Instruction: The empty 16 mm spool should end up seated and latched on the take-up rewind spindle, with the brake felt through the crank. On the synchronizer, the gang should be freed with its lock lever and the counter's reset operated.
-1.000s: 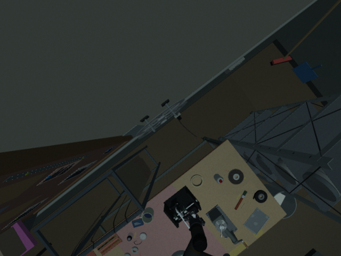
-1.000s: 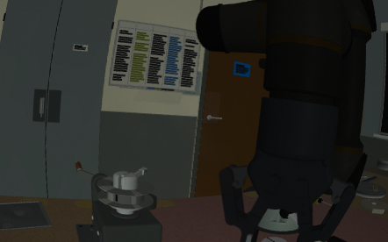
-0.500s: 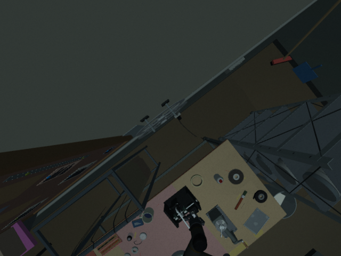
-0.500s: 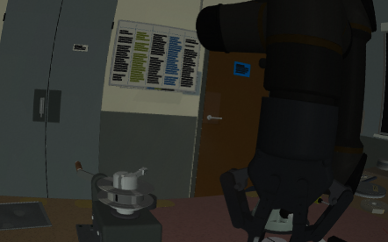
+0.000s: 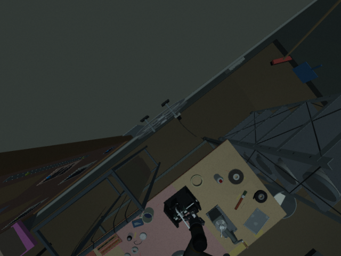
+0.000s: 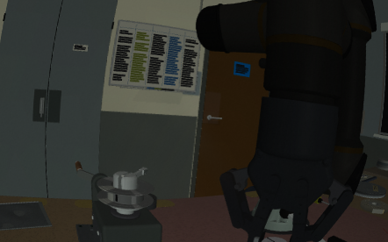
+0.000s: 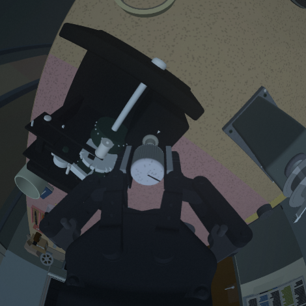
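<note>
My gripper (image 7: 147, 160) is closed around the white knurled knob (image 7: 147, 164) on the near side of the black synchronizer (image 7: 110, 120). The knob's end face carries a short dark index line. Left of it sit toothed sprocket wheels (image 7: 97, 156) and a long white lever rod (image 7: 127, 107) slanting up across the body. The synchronizer (image 5: 181, 205) stands on the pink mat. The rewind (image 5: 223, 224) stands to its right on the tan bench top. A pale spool (image 6: 125, 195) sits on the rewind's spindle with a crank handle (image 6: 80, 166) reaching left. My arm hides the synchronizer in the second side camera.
The grey rewind base (image 7: 270, 136) stands close on my right. A tape ring (image 5: 196, 180), dark reels (image 5: 235, 176) (image 5: 260, 196), a brush (image 5: 240, 199) and a grey plate (image 5: 256, 220) lie on the bench. A cup (image 5: 147, 215) and small parts (image 5: 135, 237) lie left.
</note>
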You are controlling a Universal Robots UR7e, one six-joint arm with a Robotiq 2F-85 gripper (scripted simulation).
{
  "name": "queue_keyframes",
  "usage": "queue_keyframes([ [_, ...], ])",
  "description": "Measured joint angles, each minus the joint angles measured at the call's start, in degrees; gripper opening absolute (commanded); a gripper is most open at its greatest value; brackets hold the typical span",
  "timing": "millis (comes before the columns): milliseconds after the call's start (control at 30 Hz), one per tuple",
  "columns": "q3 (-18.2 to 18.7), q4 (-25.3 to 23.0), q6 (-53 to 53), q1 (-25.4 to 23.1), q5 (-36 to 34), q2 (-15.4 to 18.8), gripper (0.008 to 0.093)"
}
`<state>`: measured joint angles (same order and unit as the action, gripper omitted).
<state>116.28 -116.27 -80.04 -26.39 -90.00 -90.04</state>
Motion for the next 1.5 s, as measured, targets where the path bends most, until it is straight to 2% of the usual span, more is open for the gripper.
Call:
queue_keyframes([
  [367, 0.00, 0.00, 3.43, 0.00, 0.00, 0.00, 0.0080],
  [700, 0.00, 0.00, 10.80, 0.00, 0.00, 0.00, 0.0080],
  [1500, 0.00, 0.00, 42.35, 0.00, 0.00, 0.00, 0.0080],
])
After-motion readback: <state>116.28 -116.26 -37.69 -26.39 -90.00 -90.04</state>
